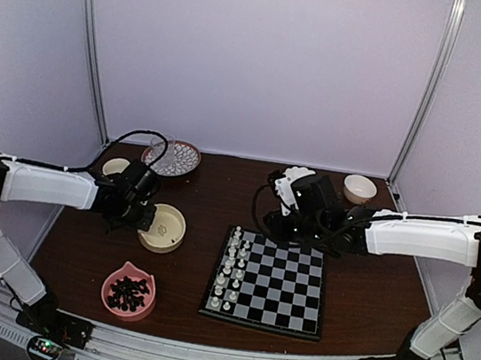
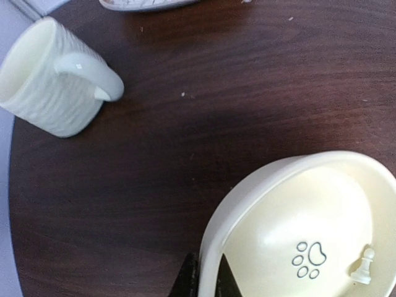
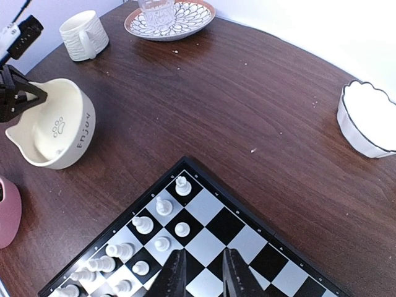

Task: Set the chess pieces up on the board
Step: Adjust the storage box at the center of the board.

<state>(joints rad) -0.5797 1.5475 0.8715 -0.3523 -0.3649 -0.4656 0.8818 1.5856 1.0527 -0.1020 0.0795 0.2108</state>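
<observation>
The board (image 1: 285, 280) lies at the table's front middle, with several white chess pieces (image 1: 229, 272) standing along its left two files. From the right wrist, those pieces (image 3: 162, 207) fill the board's (image 3: 247, 241) near-left corner. My right gripper (image 3: 203, 275) hovers over the board's far edge (image 1: 291, 232), open a little, with nothing between its fingers. My left gripper (image 2: 208, 278) is shut on the rim of a cream paw-print bowl (image 2: 291, 210), one finger inside and one outside. One white pawn (image 2: 363, 266) lies inside that bowl (image 1: 165, 228).
A ribbed cream mug (image 2: 49, 77) stands behind the bowl at far left. A patterned plate with a glass (image 1: 172, 158) sits at the back. A white bowl (image 1: 359, 189) is at back right. A pink bowl of black pieces (image 1: 129, 291) sits front left.
</observation>
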